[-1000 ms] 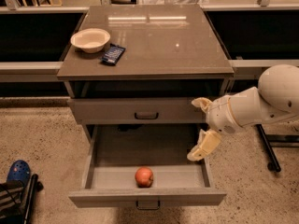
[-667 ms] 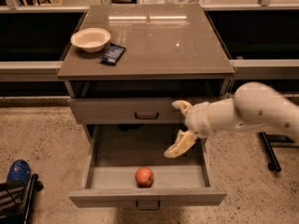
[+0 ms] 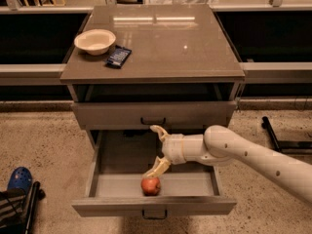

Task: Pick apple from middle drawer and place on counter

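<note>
- Over the last second the hand (image 3: 151,151) has swept leftward from the right side of the cabinet and dropped lower, so that it now hangs inside the open middle drawer (image 3: 195,206). The apple (image 3: 151,185) has not shifted.
- The hand's two pale fingers are spread wide apart and grip nothing. One points up toward the closed drawer front (image 3: 112,115) above. The other slants down, with its tip just over the top of the apple. Whether that tip touches the fruit cannot be told.
- The apple sits on the drawer floor close behind the front wall, roughly midway across, and is free on all sides.
- The white arm (image 3: 253,155) reaches in from the right, crossing above the drawer's right wall.
- On the counter (image 3: 165,48) a cream bowl (image 3: 95,41) and a dark packet (image 3: 119,56) lie near the left edge. The centre and right of the slab are bare.
- Step in hand, as I judge it: the approach to the grasp. Nothing has been picked up yet, so the task is at an early stage.
- The next move seems to call for lowering and turning the hand so the apple lies between the fingers rather than under one of them, then closing.
- After that it would need a lift that clears the drawer's front wall and the drawer front above, before carrying over to the bare part of the counter.
- A round fruit may roll if nudged by a single finger, so a centred closing would matter.
</note>
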Tool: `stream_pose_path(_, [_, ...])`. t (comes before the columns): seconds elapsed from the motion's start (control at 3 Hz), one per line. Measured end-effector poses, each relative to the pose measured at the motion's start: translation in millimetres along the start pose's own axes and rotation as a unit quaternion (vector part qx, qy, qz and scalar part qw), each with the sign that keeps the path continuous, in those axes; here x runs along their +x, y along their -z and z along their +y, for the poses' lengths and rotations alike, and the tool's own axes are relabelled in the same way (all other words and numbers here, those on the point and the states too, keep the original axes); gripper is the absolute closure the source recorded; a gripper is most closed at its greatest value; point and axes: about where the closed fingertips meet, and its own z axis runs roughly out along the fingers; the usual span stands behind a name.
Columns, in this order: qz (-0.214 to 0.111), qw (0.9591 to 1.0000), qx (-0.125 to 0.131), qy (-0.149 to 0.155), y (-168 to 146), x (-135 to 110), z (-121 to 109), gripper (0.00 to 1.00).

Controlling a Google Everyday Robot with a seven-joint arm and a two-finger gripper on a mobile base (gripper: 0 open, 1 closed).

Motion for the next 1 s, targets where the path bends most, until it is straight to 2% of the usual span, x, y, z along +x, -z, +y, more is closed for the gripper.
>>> stream_pose_path(0.33, [0.001, 1.0000, -0.003, -0.009, -0.3, 3.0, 4.0, 0.00])
stream_pose_path(0.67, [-0.004, 0.9997, -0.007, -0.023, -8.6, 20.2, 8.7, 0.00])
stream_pose_path(1.0, [-0.006, 0.9987, -0.008, -0.051, -26.2, 66.0, 26.1, 0.00])
